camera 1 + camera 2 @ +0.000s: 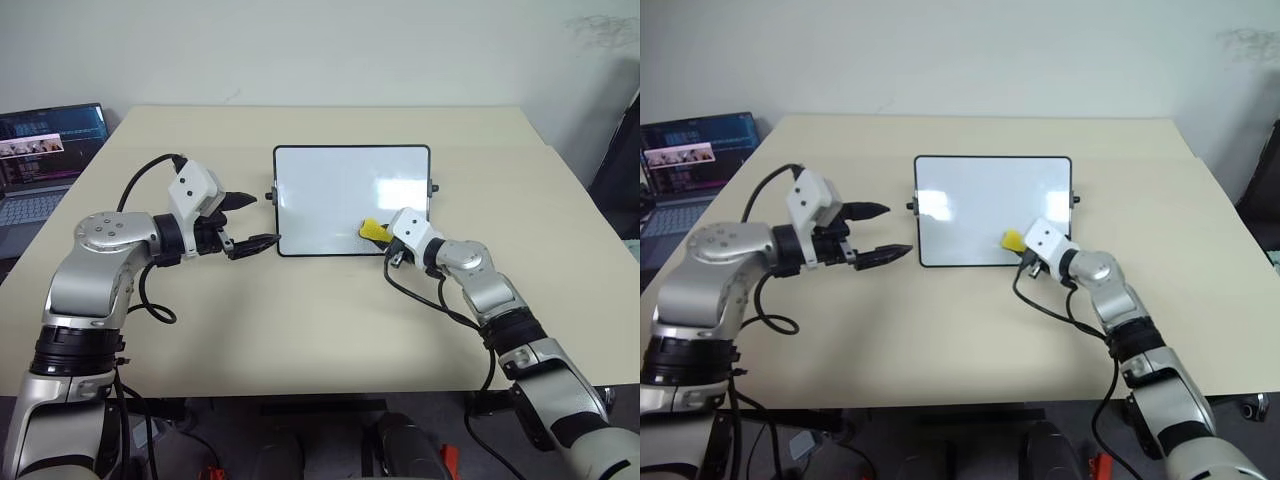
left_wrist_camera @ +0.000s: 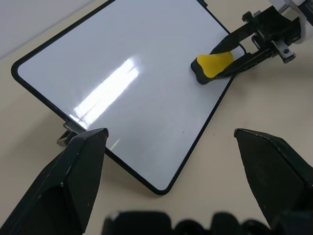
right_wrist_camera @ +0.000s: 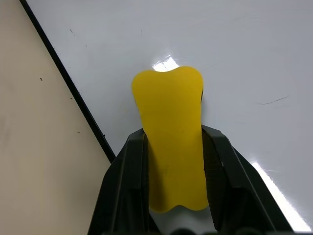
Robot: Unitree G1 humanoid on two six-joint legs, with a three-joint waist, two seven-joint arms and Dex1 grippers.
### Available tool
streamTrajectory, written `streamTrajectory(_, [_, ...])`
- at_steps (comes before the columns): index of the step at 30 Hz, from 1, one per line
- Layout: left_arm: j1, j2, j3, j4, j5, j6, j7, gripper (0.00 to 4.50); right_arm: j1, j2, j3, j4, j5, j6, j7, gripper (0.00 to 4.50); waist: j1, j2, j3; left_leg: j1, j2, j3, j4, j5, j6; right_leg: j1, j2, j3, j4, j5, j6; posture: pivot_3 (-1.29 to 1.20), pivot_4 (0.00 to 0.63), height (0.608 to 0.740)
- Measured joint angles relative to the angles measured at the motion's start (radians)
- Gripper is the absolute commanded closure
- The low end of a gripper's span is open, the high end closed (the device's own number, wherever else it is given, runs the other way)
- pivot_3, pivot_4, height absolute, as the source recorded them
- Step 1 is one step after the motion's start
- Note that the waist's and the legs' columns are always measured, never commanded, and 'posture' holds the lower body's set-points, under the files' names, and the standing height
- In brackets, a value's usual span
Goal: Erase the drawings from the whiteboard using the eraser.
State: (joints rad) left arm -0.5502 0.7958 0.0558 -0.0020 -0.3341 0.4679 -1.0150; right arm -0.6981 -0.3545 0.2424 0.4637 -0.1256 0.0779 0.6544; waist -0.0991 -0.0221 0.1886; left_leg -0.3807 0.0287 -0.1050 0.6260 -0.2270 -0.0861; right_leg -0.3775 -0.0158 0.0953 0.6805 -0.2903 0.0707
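The left gripper (image 1: pixel 247 222) hovers with its two black fingers spread wide, arm bent inward. The right gripper (image 1: pixel 375 231) is clamped on the eraser (image 3: pixel 171 147), arm reaching forward and inward.

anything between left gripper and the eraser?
Only bare whiteboard: in the left wrist view, glossy white surface runs from the open left gripper to the yellow eraser, clamped in the right gripper. No drawings visible there.

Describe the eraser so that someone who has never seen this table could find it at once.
On the beige table lies a whiteboard with a thin black frame. At its near corner on the robot's right, the right gripper is shut on the eraser, which rests on the board. It is a small block, the one bright yellow thing here.
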Motion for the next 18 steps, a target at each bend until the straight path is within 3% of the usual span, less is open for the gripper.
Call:
streamTrajectory(6, [-0.003,-0.004,-0.001,0.001,0.000,0.002,-0.001,0.00,0.026,-0.109,-0.091,-0.321,0.118,0.269,0.104,3.38,0.016,0.003,0.002,-0.017,0.000,-0.002,0.001,0.000,0.000,-0.014,0.000,-0.003,0.000,0.003,-0.004,0.00,0.150,0.740])
streamTrajectory(10, [-0.007,-0.019,-0.001,0.001,-0.005,0.001,-0.003,0.00,0.021,-0.229,-0.184,-0.575,0.228,0.479,0.167,3.38,0.020,0.003,0.002,-0.019,0.000,-0.003,-0.001,-0.001,-0.001,-0.015,-0.001,-0.005,-0.002,0.001,-0.004,0.00,0.150,0.740])
streamTrajectory(18, [-0.052,-0.060,-0.044,0.022,-0.013,-0.019,-0.050,0.00,0.138,-0.445,-0.383,-0.614,0.277,0.634,0.149,3.38,0.039,0.002,0.003,-0.019,-0.002,-0.002,-0.002,-0.002,0.000,-0.015,-0.003,-0.005,-0.003,0.000,-0.004,0.00,0.150,0.740])
